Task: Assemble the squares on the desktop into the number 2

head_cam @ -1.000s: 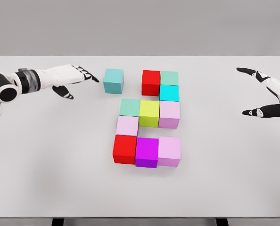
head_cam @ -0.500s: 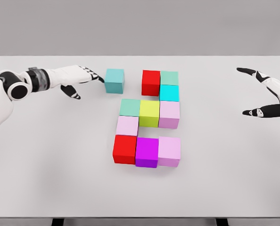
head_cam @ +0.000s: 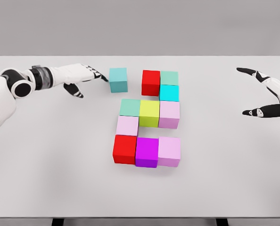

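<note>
At the upper left of the frame, my left hand [head_cam: 81,77] lies low over the white table [head_cam: 45,160]. My fingers are stretched out flat and hold nothing, and their tips touch the left side of the loose teal block [head_cam: 118,79]. That block sits a little apart from the red block [head_cam: 151,82] to its right. Next come a green block [head_cam: 169,77] and a bright cyan block [head_cam: 169,92], touching each other. Below them, more blocks sit packed together, with a yellow block [head_cam: 149,113] in the middle row. At the far right edge, my right hand [head_cam: 267,94] hangs with fingers spread wide and holds nothing.
</note>
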Robot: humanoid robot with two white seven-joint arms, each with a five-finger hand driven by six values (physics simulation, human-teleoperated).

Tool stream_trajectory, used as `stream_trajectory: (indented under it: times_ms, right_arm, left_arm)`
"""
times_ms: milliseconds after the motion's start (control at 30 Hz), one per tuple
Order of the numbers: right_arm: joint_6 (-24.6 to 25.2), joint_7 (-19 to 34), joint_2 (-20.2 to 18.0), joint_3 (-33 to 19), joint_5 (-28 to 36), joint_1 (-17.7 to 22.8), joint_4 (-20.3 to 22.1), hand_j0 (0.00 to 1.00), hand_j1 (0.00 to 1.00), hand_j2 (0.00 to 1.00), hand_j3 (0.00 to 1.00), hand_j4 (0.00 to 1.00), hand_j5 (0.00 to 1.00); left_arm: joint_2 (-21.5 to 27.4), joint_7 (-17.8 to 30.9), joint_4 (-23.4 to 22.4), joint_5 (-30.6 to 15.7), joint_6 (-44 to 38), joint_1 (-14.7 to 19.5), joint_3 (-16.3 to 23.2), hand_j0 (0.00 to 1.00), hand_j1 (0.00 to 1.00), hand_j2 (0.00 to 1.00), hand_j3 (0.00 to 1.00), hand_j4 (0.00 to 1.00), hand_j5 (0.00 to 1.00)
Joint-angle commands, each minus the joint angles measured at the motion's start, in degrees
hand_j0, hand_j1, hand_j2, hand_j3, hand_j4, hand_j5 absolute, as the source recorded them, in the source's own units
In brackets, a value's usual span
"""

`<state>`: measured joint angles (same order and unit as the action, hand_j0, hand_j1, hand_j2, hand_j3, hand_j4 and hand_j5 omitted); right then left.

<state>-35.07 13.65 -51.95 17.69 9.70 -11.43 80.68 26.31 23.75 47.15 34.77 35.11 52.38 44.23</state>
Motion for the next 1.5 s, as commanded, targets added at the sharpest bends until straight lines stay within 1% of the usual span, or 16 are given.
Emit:
stream_trajectory:
  times_ms: [0,167,600,833,967,1467]
  right_arm:
    - [0.07,-0.02,-0.08,-0.02,0.41,0.0,0.0,1.0,1.0,1.0,1.0,1.0,1.0]
    - [0.07,-0.02,-0.08,-0.02,0.41,0.0,0.09,1.0,1.0,1.0,1.0,1.0,1.0]
    - [0.07,-0.02,-0.08,-0.02,0.41,0.0,0.0,1.0,1.0,1.0,1.0,1.0,1.0]
    - [0.07,-0.02,-0.08,-0.02,0.41,0.09,0.0,1.0,1.0,1.0,1.0,1.0,1.0]
    - [0.07,-0.02,-0.08,-0.02,0.41,0.09,0.0,1.0,1.0,1.0,1.0,1.0,1.0]
    - [0.07,-0.02,-0.08,-0.02,0.41,0.09,0.0,1.0,1.0,1.0,1.0,1.0,1.0]
  left_arm:
    - [-0.03,-0.02,-0.66,-0.31,-0.11,0.0,-0.11,0.9,0.9,0.9,0.9,0.9,0.9]
    - [-0.82,-0.02,-1.98,-0.31,-0.11,0.79,-0.11,0.9,0.9,0.9,0.9,0.9,0.9]
    - [-3.19,0.59,-3.03,-0.23,-0.11,1.5,-0.11,0.9,0.9,0.9,0.9,0.9,0.9]
    - [-3.37,0.59,-5.58,-0.23,-0.11,2.46,-0.11,0.91,0.91,0.91,0.91,0.91,0.91]
    - [-4.77,0.59,-7.69,-0.23,-0.11,3.43,-0.11,0.91,0.91,0.91,0.91,0.91,0.91]
    - [-6.88,1.21,-7.87,-0.23,-0.11,3.87,-0.11,0.92,0.92,0.92,0.92,0.92,0.92]
